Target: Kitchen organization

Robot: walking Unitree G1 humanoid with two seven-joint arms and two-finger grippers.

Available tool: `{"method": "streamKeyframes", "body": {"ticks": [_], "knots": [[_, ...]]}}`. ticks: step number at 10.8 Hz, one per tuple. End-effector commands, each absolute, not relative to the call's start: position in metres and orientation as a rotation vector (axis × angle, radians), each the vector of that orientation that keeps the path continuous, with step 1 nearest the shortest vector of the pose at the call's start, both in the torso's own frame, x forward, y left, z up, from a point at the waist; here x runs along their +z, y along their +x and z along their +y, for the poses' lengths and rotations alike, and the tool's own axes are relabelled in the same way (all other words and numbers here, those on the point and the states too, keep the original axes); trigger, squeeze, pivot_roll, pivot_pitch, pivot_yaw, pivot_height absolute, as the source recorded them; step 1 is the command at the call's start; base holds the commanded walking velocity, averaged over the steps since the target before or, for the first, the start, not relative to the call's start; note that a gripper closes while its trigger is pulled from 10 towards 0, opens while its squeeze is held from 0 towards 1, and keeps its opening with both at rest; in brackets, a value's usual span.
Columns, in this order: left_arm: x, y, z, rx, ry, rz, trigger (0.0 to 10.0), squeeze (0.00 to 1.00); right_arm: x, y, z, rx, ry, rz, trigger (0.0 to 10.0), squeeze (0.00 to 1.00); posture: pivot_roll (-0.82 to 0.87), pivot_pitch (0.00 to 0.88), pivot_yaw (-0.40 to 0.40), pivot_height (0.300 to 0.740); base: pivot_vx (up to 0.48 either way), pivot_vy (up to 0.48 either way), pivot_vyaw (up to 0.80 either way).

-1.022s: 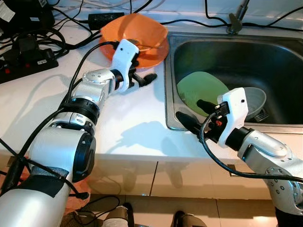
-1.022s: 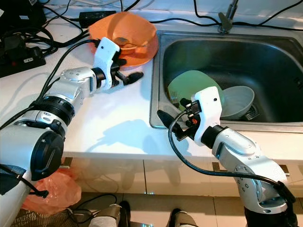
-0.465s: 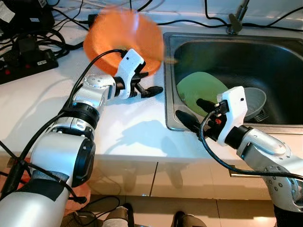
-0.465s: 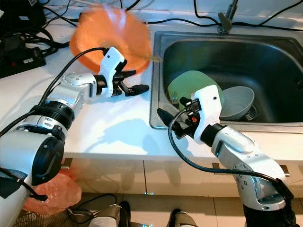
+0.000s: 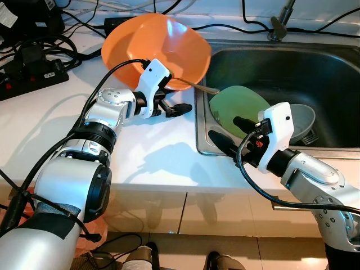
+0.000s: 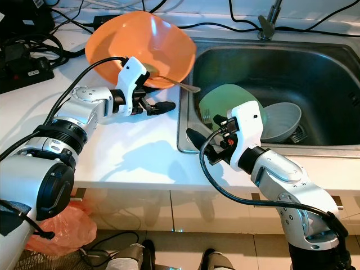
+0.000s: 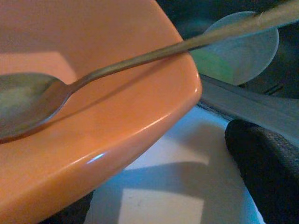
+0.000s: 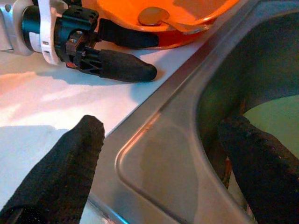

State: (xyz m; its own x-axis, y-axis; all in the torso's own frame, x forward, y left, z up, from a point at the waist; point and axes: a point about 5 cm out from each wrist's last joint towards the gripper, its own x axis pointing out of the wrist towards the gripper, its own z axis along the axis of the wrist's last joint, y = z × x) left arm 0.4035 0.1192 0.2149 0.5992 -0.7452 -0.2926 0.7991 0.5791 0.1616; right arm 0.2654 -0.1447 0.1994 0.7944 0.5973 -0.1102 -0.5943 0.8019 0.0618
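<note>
the left tool (image 5: 169, 100) is open beside the orange bowl (image 5: 154, 48), tilted on the desk (image 5: 45, 118) beside the sink (image 5: 315, 73), a spoon (image 7: 93, 77) inside. the right tool (image 8: 163, 172) is open over the sink edge, holding nothing.

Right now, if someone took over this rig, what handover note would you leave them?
Left hand: open beside the orange bowl, which is tipped toward the sink. A spoon lies in the bowl, handle poking over the rim above the sink's edge.
Right hand: open, holding nothing, hovering at the sink's front corner.
In the sink: green plate and grey bowl.
Now: bowl still on the counter.
Left: the bowl is not yet in the sink. Watch the spoon; it may slide out.
</note>
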Motion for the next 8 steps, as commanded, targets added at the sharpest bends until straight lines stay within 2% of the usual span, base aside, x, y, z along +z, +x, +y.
{"method": "streamKeyframes", "body": {"ticks": [1, 8], "knots": [[0.185, 0.398, 0.127, -0.892, 0.289, 0.345, 10.0, 0.0, 0.2, 0.266, -0.143, 0.648, 0.023, 0.119, 10.0, 0.0, -0.07, 0.157, 0.006, 0.74, 0.0, 0.0, 0.0], [0.212, 0.402, 0.122, -0.937, 0.271, 0.252, 10.0, 0.0, 0.2, 0.268, -0.143, 0.642, 0.025, 0.111, 10.0, 0.0, -0.06, 0.15, 0.013, 0.74, 0.0, 0.0, 0.0]]}}
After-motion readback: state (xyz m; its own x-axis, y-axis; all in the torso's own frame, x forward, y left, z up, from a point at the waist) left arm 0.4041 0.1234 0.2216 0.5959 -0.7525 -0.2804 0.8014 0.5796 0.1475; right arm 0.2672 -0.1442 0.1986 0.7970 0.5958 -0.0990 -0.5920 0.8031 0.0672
